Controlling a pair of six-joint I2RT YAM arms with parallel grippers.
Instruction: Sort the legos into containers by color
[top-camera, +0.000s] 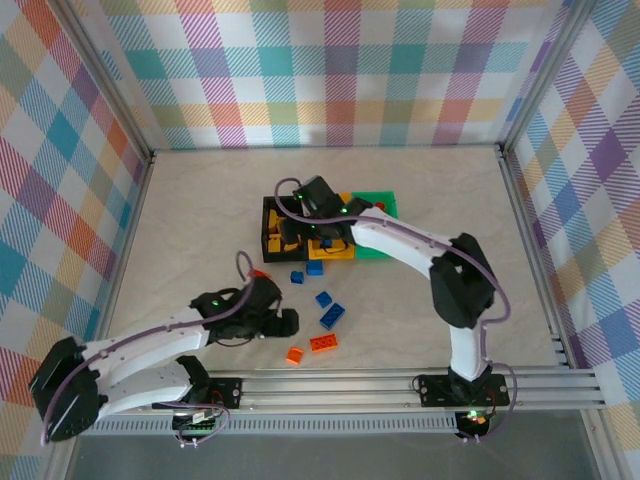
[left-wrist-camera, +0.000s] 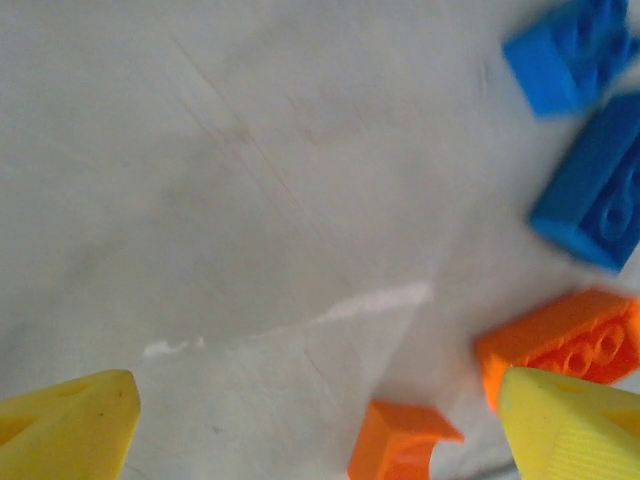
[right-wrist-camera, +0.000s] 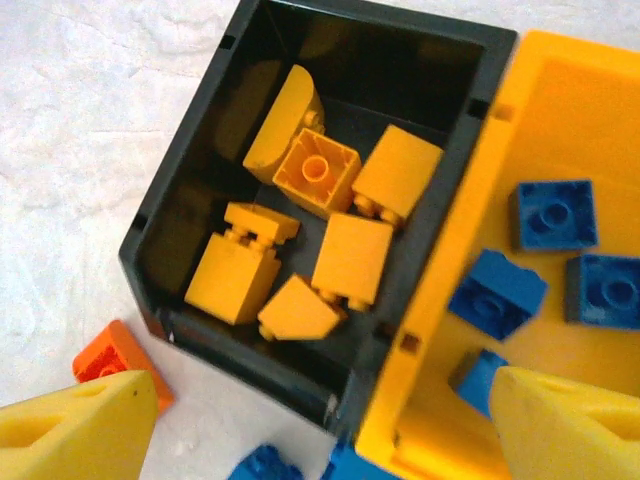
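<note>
Your desk (top-camera: 200, 210) is pale and marbled, walled in pastel plaid (top-camera: 330, 70). Three containers (top-camera: 268, 225) sit mid-frame. The black bin (right-wrist-camera: 190, 190) holds at least six yellow legos (right-wrist-camera: 352, 258); the yellow bin (right-wrist-camera: 570, 110) holds four blue legos (right-wrist-camera: 555, 215) (those you can see). Below them lie four loose blue bricks (top-camera: 332, 316) and three orange bricks (top-camera: 323, 343). Both claws gape wide, holding nothing: the right claw (right-wrist-camera: 322, 420) over the black bin, the left claw (left-wrist-camera: 320, 420) by two of the orange bricks.

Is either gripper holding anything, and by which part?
Nothing is held. The left gripper is open above the table near an orange brick; the right gripper is open above the black bin.
</note>
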